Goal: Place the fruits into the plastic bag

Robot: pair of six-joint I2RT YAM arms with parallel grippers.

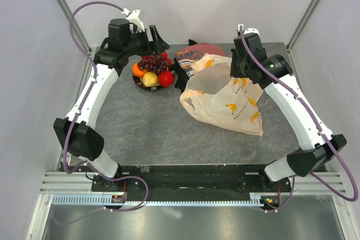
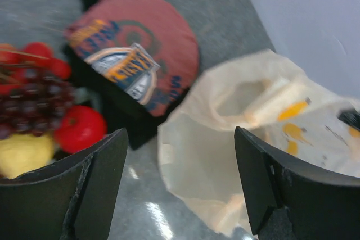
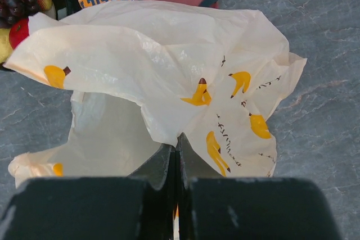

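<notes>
- We see the grey marbled tabletop lying bare across its near half, between the two arm bases; pale walls close it in on the left, right and far sides.
- The crinkly cream-white plastic bag with yellow banana prints lies right of centre; its far end is just beside the red-and-black printed folded cloth at the far edge.
- The fruits are piled on a dark round plate at far left: a shiny red apple, an orange, a yellow pear-like fruit, dark purple grapes and small red berries.
- The left gripper hangs above the plate's far side, jaws spread wide and holding nothing; its wrist view puts the apple, grapes and yellow fruit beside its left finger and the bag under its right.
- The right gripper is closed tight on a fold of the bag's edge; only its own wrist view shows this pinch, since from overhead the arm covers it.
</notes>
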